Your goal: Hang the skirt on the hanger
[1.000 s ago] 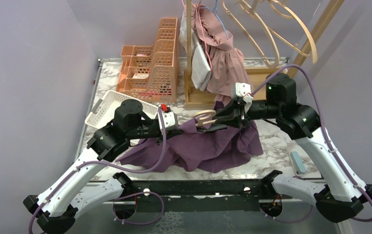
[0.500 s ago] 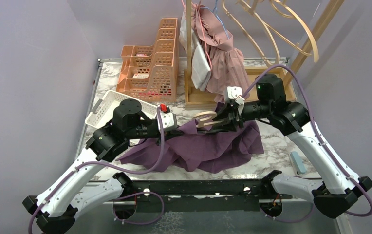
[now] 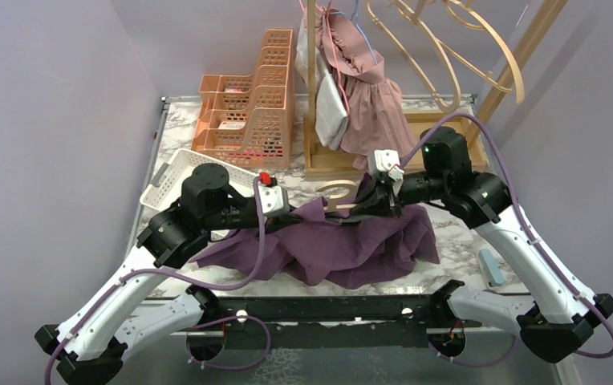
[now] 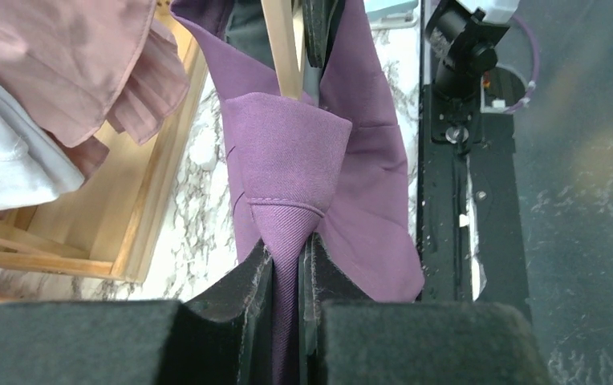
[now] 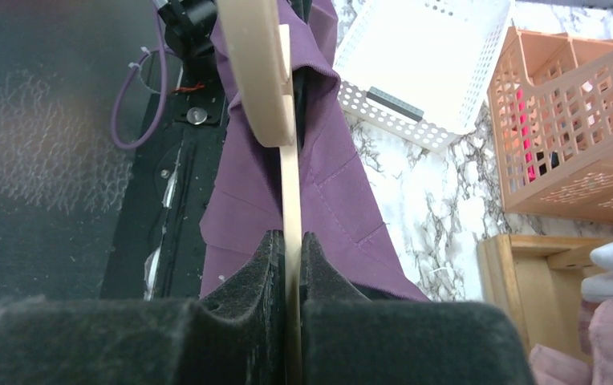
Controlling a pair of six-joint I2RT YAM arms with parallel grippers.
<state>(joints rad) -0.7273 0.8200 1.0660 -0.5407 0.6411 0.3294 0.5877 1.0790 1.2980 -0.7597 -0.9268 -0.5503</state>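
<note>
A purple skirt (image 3: 343, 249) lies bunched on the marble table, its top edge lifted. My left gripper (image 3: 289, 215) is shut on a pinched fold of the skirt's edge (image 4: 287, 160). My right gripper (image 3: 367, 206) is shut on a light wooden hanger (image 3: 337, 192), whose hook end pokes out above the cloth. In the right wrist view the hanger (image 5: 267, 72) runs straight out from between my pads, with the skirt (image 5: 327, 184) draped beside it. In the left wrist view the hanger's bar (image 4: 281, 48) stands just beyond the held fold.
A wooden rack (image 3: 351, 160) with pink and white garments (image 3: 359, 88) stands behind. Orange baskets (image 3: 251, 112) and a white basket (image 3: 176, 178) sit at back left. A small pale blue block (image 3: 492, 267) lies at the right. The black rail (image 3: 327, 309) runs along the near edge.
My right gripper has just closed on the hanger. My left gripper has shifted slightly with the cloth's edge, now meeting the hanger's end.
</note>
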